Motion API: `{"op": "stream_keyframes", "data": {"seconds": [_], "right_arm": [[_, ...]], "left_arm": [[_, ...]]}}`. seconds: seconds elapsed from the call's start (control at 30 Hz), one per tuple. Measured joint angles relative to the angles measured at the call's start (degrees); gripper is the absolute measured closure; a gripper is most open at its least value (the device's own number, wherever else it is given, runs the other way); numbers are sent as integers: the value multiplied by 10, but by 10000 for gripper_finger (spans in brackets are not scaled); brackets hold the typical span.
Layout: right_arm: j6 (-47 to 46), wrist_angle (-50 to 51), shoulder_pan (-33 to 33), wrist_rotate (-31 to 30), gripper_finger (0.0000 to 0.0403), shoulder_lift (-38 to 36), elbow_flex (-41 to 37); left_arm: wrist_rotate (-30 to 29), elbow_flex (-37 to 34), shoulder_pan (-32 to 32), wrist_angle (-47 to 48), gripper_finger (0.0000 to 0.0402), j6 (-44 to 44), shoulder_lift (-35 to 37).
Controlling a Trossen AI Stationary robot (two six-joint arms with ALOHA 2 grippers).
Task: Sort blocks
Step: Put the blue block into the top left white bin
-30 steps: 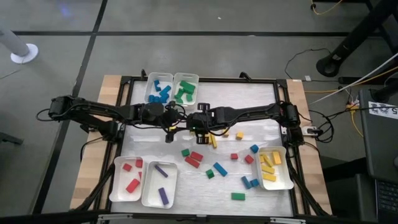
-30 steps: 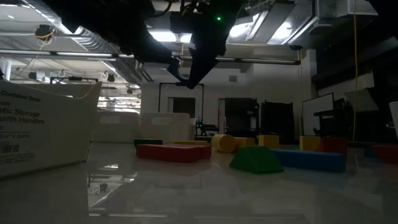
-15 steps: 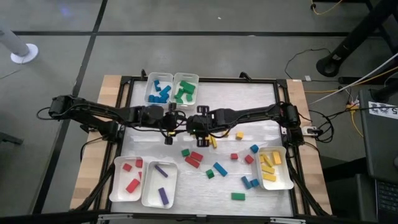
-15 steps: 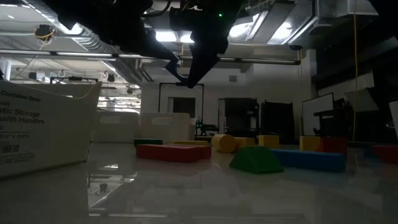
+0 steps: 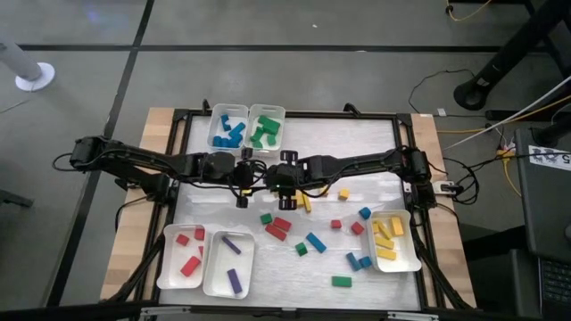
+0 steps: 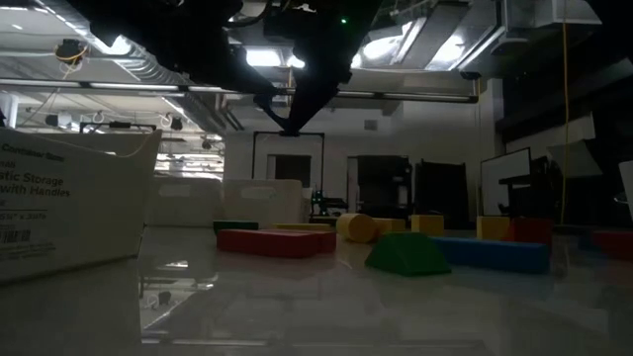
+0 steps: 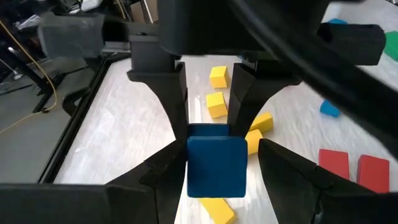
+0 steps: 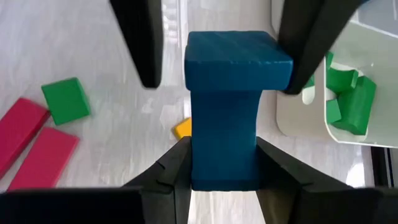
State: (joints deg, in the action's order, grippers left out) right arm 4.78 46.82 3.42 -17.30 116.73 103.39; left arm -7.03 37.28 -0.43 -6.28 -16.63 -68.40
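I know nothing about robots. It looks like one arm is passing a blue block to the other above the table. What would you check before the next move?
1. Right gripper clamped on the blue block: ok.
2. Left gripper placed around the block's free end: ok.
3. Left gripper closed on the block: not ok; the right wrist view shows a gap beside one of its fingers.
4. Block sitting straight between the right gripper's fingers: ok.
5. Room left in the tray of blue blocks: ok.
6. Left gripper's other finger touching the block: cannot tell.
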Motion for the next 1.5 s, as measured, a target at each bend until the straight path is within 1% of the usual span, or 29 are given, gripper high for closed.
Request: {"op": "stream_keyframes", "data": {"seconds": [0.27, 0.33, 0.5, 0.77, 0.9, 1.0, 1.13, 1.2, 1.3, 1.4, 1.5], "right_arm": [[0, -8, 0, 2, 267, 0, 0], [0, -8, 0, 2, 267, 0, 0], [-1, -7, 0, 4, 256, 0, 0], [-2, -10, -1, 0, 227, 0, 0], [-2, -10, -1, 36, 221, 0, 0], [-2, -10, -1, 54, 216, 0, 0], [-2, -2, -1, 44, 212, 0, 0], [-6, 12, -1, 27, 214, 0, 1], [-18, 38, -1, 8, 218, -2, 1], [-19, 71, -1, 3, 223, -3, 1], [-20, 99, -1, -1, 227, -7, 1]], "left_arm": [[-2, 0, 0, 16, 216, 15, 0], [-2, 0, 2, 16, 229, 18, 0], [-6, 0, 5, 18, 287, 17, 0], [-6, 0, 10, 27, 287, 17, 0], [-7, 0, 9, 37, 287, 17, -1], [-21, 0, 9, 47, 287, 17, 0], [-35, 0, 11, 57, 287, 17, 0], [-38, 0, 16, 61, 287, 22, 0], [-54, 0, 34, 65, 287, 23, 0], [-76, 0, 54, 81, 287, 27, 0], [-80, 0, 80, 97, 287, 27, 0]]}}
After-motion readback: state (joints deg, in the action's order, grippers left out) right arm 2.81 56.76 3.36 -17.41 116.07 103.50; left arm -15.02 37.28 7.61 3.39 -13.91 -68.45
